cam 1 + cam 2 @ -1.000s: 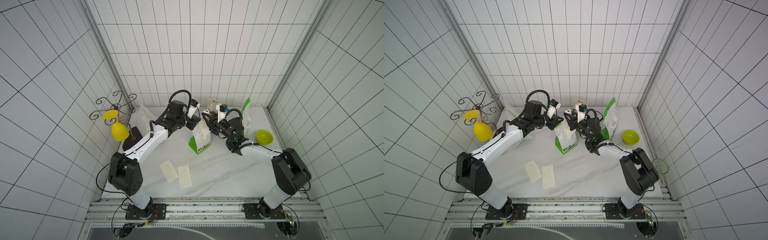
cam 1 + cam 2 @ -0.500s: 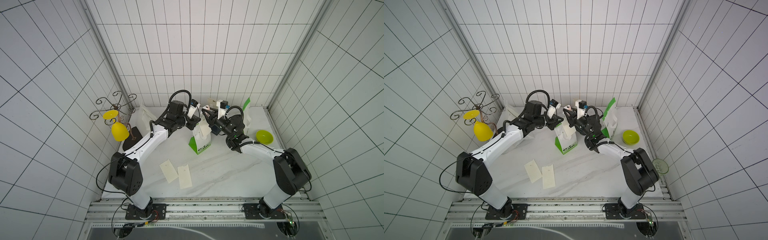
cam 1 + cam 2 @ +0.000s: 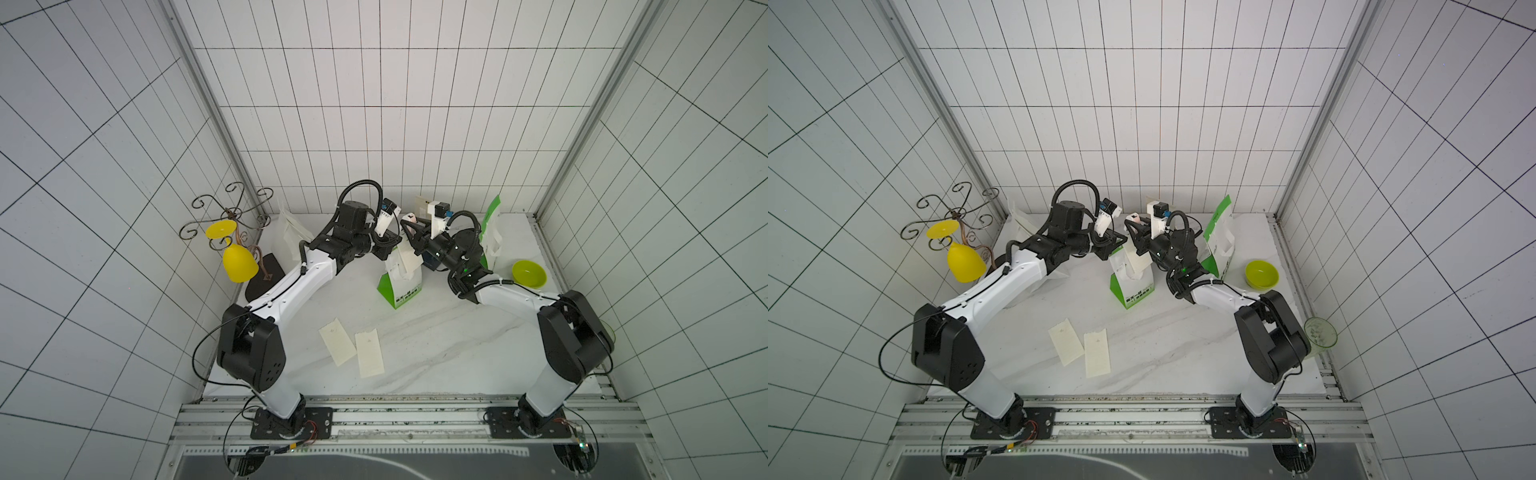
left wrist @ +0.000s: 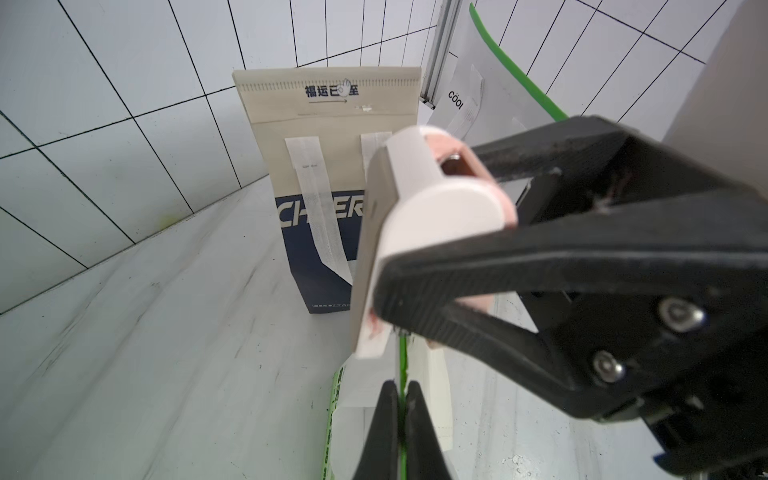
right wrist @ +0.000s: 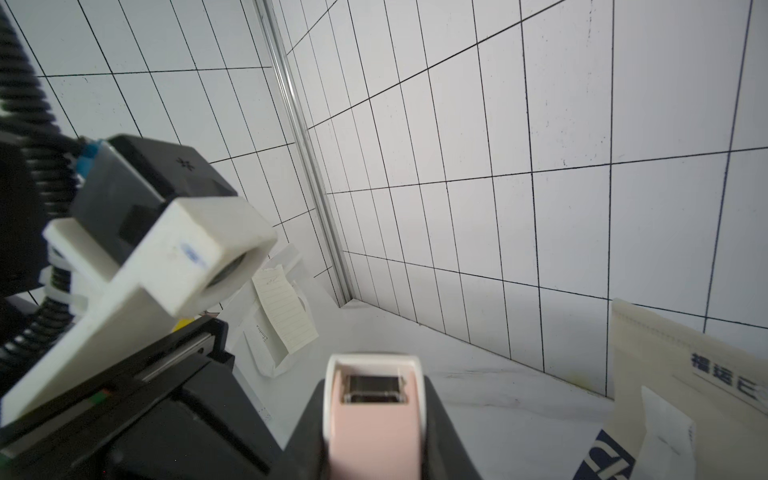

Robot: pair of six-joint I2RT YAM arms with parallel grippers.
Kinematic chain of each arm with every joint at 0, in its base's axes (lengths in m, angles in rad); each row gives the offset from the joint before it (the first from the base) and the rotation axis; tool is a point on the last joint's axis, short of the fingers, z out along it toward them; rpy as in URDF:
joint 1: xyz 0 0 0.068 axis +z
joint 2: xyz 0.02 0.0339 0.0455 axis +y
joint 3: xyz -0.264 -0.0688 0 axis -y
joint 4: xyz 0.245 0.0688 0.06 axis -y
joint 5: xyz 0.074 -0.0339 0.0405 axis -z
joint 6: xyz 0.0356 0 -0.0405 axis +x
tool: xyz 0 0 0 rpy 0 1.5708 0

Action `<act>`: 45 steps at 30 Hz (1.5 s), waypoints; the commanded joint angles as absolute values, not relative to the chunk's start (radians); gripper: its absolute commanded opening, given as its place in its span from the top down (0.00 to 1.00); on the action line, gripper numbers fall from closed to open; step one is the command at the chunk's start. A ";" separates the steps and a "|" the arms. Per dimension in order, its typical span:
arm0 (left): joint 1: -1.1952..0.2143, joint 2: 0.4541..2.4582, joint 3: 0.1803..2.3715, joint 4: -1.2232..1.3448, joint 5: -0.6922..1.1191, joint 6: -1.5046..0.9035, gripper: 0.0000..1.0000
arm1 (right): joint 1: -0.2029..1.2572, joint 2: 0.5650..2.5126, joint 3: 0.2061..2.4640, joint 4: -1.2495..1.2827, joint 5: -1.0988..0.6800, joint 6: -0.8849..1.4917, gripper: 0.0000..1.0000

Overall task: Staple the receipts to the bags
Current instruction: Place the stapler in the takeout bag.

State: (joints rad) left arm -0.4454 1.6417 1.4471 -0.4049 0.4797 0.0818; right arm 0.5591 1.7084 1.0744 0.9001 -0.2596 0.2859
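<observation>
1. Receipts are spread around: one flat receipt [image 3: 337, 341] and a second flat receipt [image 3: 369, 352] lie just beside each other near the front of the tabletop [image 3: 449, 332], well apart from both arms.
2. A lined receipt [image 5: 286, 307] rests against the plain white bag [image 3: 291, 232] in the back left corner.
3. The middle white-and-green bag [image 3: 401, 282] stands upright near the centre of the tabletop. A fourth receipt [image 3: 1139, 258] lies against its upper face.
4. The left end effector [image 4: 400, 415] is pinched narrow on that bag's green top edge, with the cream paper just beside its fingertips.
5. The right end effector [image 5: 374, 449] clamps a pink-and-white stapler [image 4: 432, 208] between its black fingers. The stapler hangs just above the bag's top, close to the left fingertips. Whether it touches the paper cannot be told.
6. The navy bag [image 4: 324, 187], with white handles and white lettering, stands upright behind the middle bag, near the back wall.
7. The other white-and-green bag [image 3: 490, 232] stands at the back right, beside the navy bag.
8. A green bowl [image 3: 528, 273] sits by the right edge, and a yellow cup [image 3: 239, 262] hangs on a wire stand [image 3: 228, 212] at the left.
</observation>
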 commanded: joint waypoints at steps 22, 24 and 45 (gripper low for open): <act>-0.436 1.665 1.454 -0.412 0.492 0.067 1.00 | 0.574 1.649 1.096 0.917 -0.239 0.246 1.00; -0.423 1.663 1.448 -0.396 0.518 0.051 1.00 | 0.574 1.649 1.090 0.920 -0.238 0.242 1.00; -0.402 1.658 1.436 -0.361 0.597 0.020 1.00 | 0.584 1.689 1.113 0.919 -0.257 0.227 1.00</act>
State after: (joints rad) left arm -0.4099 1.6489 1.4467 -0.3897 0.5686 0.0334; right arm 0.5724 1.6817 1.0744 0.8795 -0.2455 0.2459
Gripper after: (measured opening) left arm 0.047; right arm 0.278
